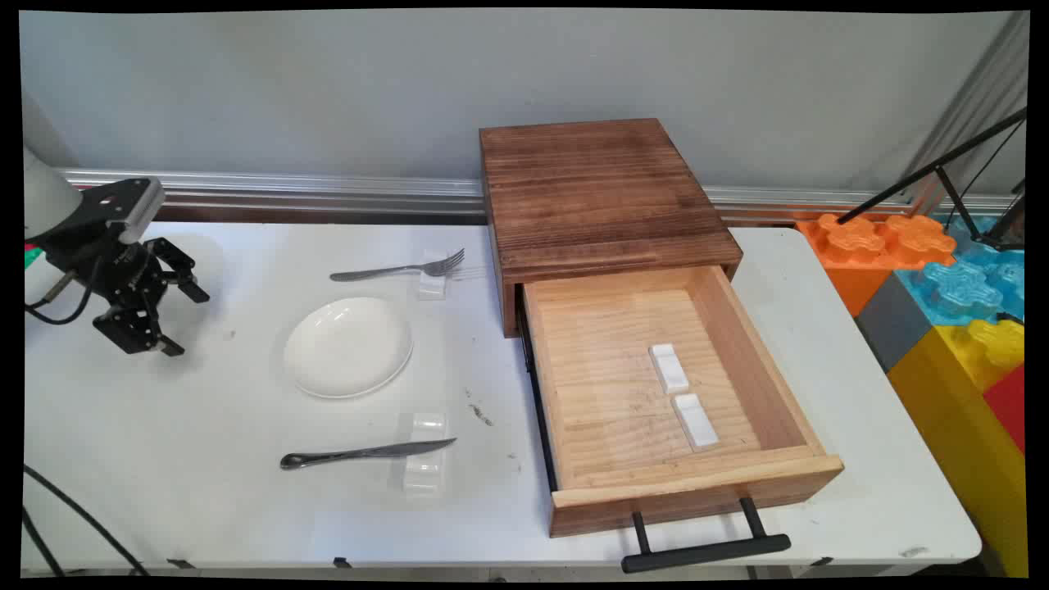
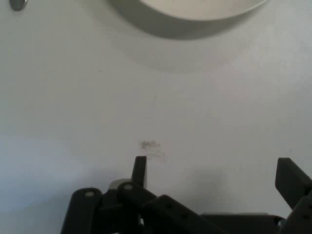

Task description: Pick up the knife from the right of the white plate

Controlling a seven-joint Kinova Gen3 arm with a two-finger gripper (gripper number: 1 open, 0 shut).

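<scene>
My black gripper (image 1: pixel 185 319) hovers over the left part of the white table (image 1: pixel 205 492), open and holding nothing. In the hand view the gripper (image 2: pixel 214 170) points at bare tabletop, with its fingers (image 2: pixel 140 169) spread wide. To its right lies a white plate (image 1: pixel 348 347), whose edge shows at the top of the hand view as the plate (image 2: pixel 190 12). Beyond the plate a fork (image 1: pixel 399 268) rests on a clear holder. On the plate's near side a knife (image 1: pixel 365 452) lies across a clear holder.
A wooden box (image 1: pixel 602 192) stands right of centre with its drawer (image 1: pixel 680 483) pulled out toward the near edge. Two white rests (image 1: pixel 683 396) lie inside the drawer. Big coloured blocks (image 1: pixel 942 287) stand beyond the table's right end. Black cables (image 1: pixel 74 512) hang at the left.
</scene>
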